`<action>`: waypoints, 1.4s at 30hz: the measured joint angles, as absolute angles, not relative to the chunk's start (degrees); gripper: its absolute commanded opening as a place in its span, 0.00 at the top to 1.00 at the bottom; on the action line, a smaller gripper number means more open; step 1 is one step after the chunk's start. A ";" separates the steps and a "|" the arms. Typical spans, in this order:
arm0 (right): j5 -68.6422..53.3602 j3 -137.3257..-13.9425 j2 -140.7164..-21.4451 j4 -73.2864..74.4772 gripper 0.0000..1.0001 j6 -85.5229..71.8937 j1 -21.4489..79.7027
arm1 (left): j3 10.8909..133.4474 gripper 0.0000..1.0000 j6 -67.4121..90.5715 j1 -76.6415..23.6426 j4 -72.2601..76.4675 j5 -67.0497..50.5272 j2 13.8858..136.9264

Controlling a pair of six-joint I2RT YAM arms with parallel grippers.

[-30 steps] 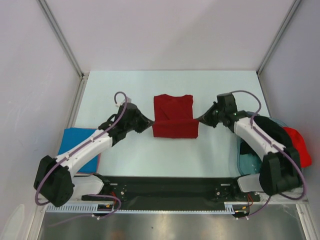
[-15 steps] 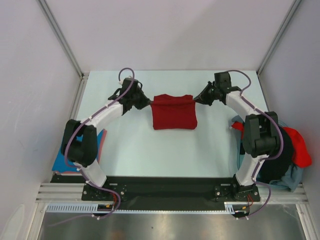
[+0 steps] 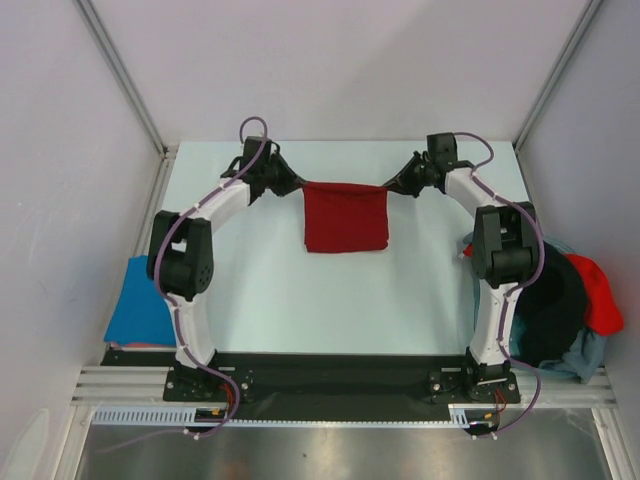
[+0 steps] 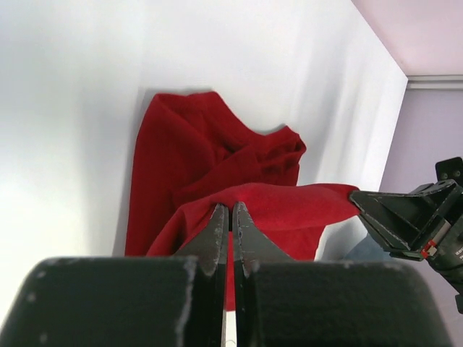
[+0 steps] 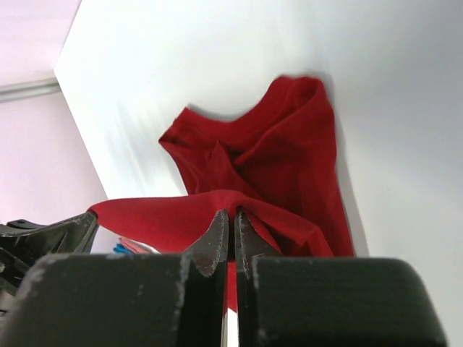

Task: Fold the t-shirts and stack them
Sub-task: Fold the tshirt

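Observation:
A dark red t-shirt (image 3: 345,217) lies folded at the table's far middle, its far edge stretched taut between my two grippers. My left gripper (image 3: 298,184) is shut on its far left corner; in the left wrist view the gripper (image 4: 230,207) pinches the red cloth (image 4: 289,206). My right gripper (image 3: 391,185) is shut on its far right corner; in the right wrist view the gripper (image 5: 232,213) pinches the cloth (image 5: 166,213). A bright blue t-shirt (image 3: 140,310) lies folded at the near left. Black, brighter red and pale grey-blue shirts are heaped at the right.
The heap shows the black shirt (image 3: 550,300), the brighter red one (image 3: 598,290) and the pale grey-blue one (image 3: 580,355) at the table's right edge. Metal frame posts (image 3: 125,85) rise at the far corners. White walls close the back and sides.
Both grippers carried the shirt's near edge away from me, over the shirt to its far edge, folding it in half. Both arms now stretch far out.

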State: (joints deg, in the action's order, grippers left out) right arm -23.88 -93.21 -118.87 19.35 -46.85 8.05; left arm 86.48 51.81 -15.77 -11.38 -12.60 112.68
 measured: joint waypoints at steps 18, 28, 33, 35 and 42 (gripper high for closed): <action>-27.33 -101.89 -129.80 19.07 1.00 -48.01 6.11 | 91.77 1.00 51.99 -13.80 -9.45 -17.15 122.06; -27.66 -110.56 -135.35 21.54 0.68 -47.72 5.13 | 101.51 0.75 50.52 -13.58 -14.66 -16.01 128.20; -25.56 -116.42 -135.76 27.42 0.57 -44.60 2.81 | 104.33 0.64 45.82 -13.19 -19.97 -10.52 126.39; -25.21 -116.51 -135.09 27.75 0.57 -43.68 2.15 | 103.96 0.64 44.25 -13.23 -21.15 -9.78 124.68; -30.50 -108.03 -131.17 19.81 0.65 -46.24 4.62 | 99.79 0.68 42.89 -15.49 -16.01 -16.01 121.25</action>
State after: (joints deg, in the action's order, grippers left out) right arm -30.50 -108.03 -131.17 19.81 -46.24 4.62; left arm 99.79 42.89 -15.49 -16.01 -16.01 121.25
